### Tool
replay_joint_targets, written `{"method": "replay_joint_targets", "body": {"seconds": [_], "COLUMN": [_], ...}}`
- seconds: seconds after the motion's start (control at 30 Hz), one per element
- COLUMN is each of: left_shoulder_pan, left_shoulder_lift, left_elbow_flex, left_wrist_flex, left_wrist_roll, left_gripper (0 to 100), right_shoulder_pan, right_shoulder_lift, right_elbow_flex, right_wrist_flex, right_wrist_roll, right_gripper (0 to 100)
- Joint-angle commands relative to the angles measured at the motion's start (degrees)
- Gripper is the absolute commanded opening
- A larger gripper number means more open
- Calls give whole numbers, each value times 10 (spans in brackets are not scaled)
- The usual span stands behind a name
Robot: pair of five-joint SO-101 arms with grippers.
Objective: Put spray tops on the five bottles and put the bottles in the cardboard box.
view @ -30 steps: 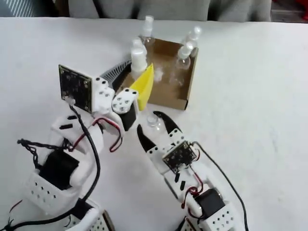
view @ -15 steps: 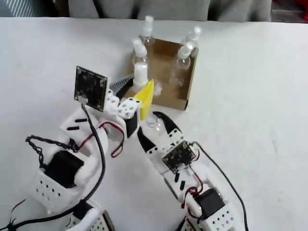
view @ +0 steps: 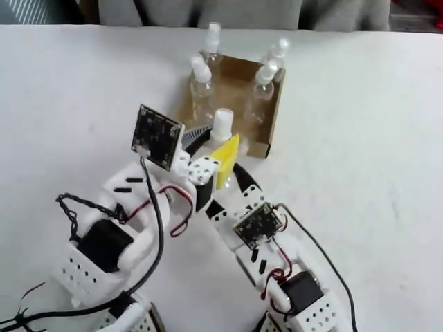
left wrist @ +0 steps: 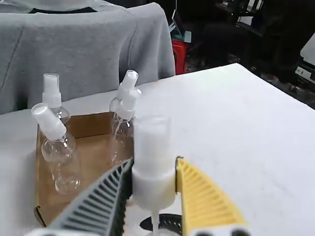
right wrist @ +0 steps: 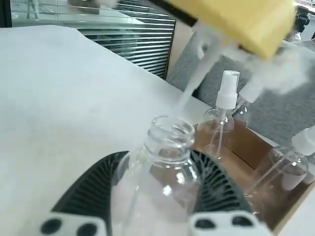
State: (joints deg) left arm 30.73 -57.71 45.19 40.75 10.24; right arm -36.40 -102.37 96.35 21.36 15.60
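Note:
My left gripper point(view: 213, 144) is shut on a white spray top point(view: 221, 124), pinched between its grey and yellow fingers point(left wrist: 206, 201). It hangs directly over a clear open bottle point(right wrist: 157, 182) just in front of the cardboard box point(view: 273, 114). The spray top's thin tube point(right wrist: 197, 73) points down at the bottle's mouth. My right gripper point(view: 228, 181) holds that bottle upright on the table, its black fingers point(right wrist: 83, 196) closed around the bottle's body. Inside the box stand several clear bottles with white spray tops point(view: 266, 72), point(left wrist: 56, 142).
White table point(view: 360, 138) lies open to the right of and beyond the box. The two arms' bases crowd the near edge. Grey cloth-covered chairs stand behind the far edge of the table.
My left arm has carried the spray top from beside the box's left wall rightward and toward the near side, ending above the open bottle. The right gripper and its bottle have stayed put.

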Motion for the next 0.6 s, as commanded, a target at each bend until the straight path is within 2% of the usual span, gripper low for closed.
{"method": "replay_joint_targets", "body": {"seconds": [0.0, 0.37, 0.57], "left_shoulder_pan": [7, 7, 8], "left_shoulder_lift": [-11, -12, -95], "left_elbow_flex": [0, 26, 77], "left_wrist_flex": [3, 3, -2], "left_wrist_roll": [3, 2, 2], "left_gripper": [24, 24, 24], "right_shoulder_pan": [-2, -2, -2], "right_shoulder_lift": [-4, -3, -5], "right_elbow_flex": [5, 5, 5], "right_wrist_flex": [1, 1, 1], "right_wrist_roll": [4, 4, 4], "right_gripper": [17, 17, 17]}}
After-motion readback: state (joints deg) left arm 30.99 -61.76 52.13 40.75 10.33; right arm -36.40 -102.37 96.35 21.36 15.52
